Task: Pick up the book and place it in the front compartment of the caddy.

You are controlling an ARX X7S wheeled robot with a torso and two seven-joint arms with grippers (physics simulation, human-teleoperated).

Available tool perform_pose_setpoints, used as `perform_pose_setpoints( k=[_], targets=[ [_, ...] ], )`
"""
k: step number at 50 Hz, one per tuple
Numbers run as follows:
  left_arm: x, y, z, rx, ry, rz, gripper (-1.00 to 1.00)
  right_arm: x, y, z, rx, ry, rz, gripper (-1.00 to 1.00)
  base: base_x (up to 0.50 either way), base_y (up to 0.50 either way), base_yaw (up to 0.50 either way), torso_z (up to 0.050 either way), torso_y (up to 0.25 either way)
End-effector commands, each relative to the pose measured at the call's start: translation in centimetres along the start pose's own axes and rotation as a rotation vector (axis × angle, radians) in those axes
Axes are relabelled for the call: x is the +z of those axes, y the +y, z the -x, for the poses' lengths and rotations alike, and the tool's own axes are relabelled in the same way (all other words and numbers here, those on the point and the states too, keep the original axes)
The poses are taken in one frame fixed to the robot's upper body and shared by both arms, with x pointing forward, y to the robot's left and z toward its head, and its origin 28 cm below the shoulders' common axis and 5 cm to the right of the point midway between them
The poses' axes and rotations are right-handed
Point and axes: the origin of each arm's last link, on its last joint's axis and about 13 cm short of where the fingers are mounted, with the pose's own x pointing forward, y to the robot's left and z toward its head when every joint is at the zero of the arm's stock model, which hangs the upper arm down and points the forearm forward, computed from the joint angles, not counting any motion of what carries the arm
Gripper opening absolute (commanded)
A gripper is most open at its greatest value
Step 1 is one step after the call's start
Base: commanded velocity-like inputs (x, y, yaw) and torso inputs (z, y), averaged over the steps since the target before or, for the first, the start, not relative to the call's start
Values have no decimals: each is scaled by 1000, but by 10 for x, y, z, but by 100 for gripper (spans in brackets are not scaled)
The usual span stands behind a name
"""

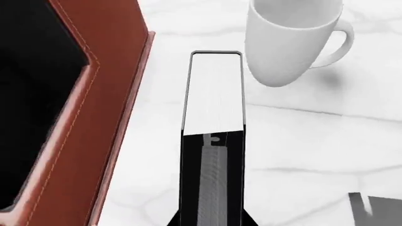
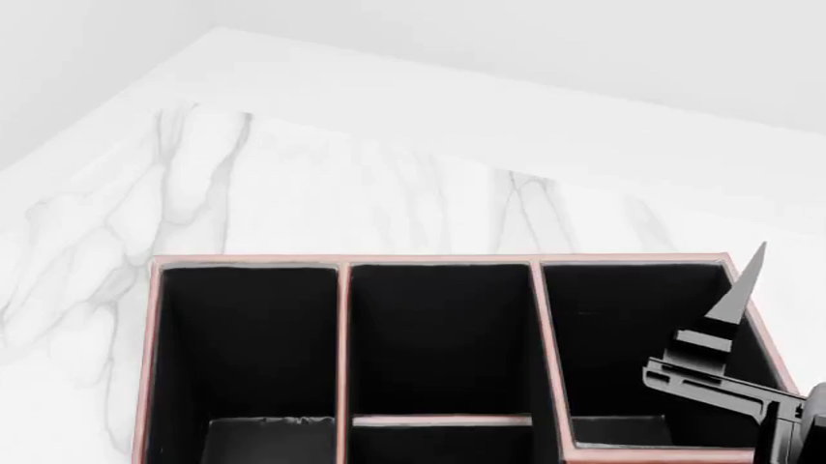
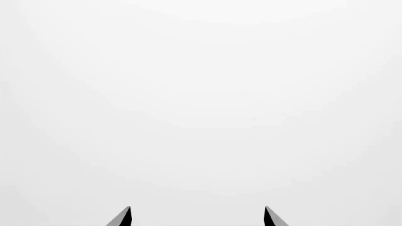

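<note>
Closest to the left wrist camera, the left gripper [image 1: 212, 221] has its fingers clamped on the book [image 1: 213, 94]; the dark finger bases flank the lower part of the black covers at the frame edge. I see the book edge-on, white page block between thin black covers, extending away from the camera above the white marble desk [image 1: 301, 155].

1. Book position: beside the caddy [image 1: 94, 117], outside its wall, not in any cell. I read a strip of bare desk between the book and the red-brown wall. Whether the book touches the desk I cannot tell.
2. A white mug [image 1: 295, 42] stands on the other side of the book, near its far end, handle turned away from the book. A narrow gap separates the two in this view.
3. A small grey object shows at the frame corner; I cannot identify it.

In the head view the caddy [image 2: 342, 338] fills the lower frame: three black cells side by side along the far wall, with thin dividers and a cross divider nearer me. Open marble desk lies beyond the far rim and to the left.

The right gripper [image 2: 729, 333] hangs over the rightmost cell, one pointed finger [image 2: 742, 285] raised above the rim. In the right wrist view its two fingertips [image 3: 124, 217] stand well apart, open, holding nothing, against blank white.
</note>
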Motion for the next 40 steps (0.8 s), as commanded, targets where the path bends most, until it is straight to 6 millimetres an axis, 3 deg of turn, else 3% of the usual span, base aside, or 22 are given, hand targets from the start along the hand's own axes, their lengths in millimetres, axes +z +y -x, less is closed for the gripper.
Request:
perform_pose_setpoints(
  k=[1,24,40],
  targets=[
    [33,13,26,119,-103,-197,-100,-1,-3,-2,-9,11,-17,100,0,0,0,0,0],
    [69,33,61,220,-124,-387,-100,-1,-5,-2,-11,9,-17,100,0,0,0,0,0],
    [104,45,86,226,-230,-365,-100,-2,-4,-3,-11,11,-12,100,0,0,0,0,1]
  ],
)
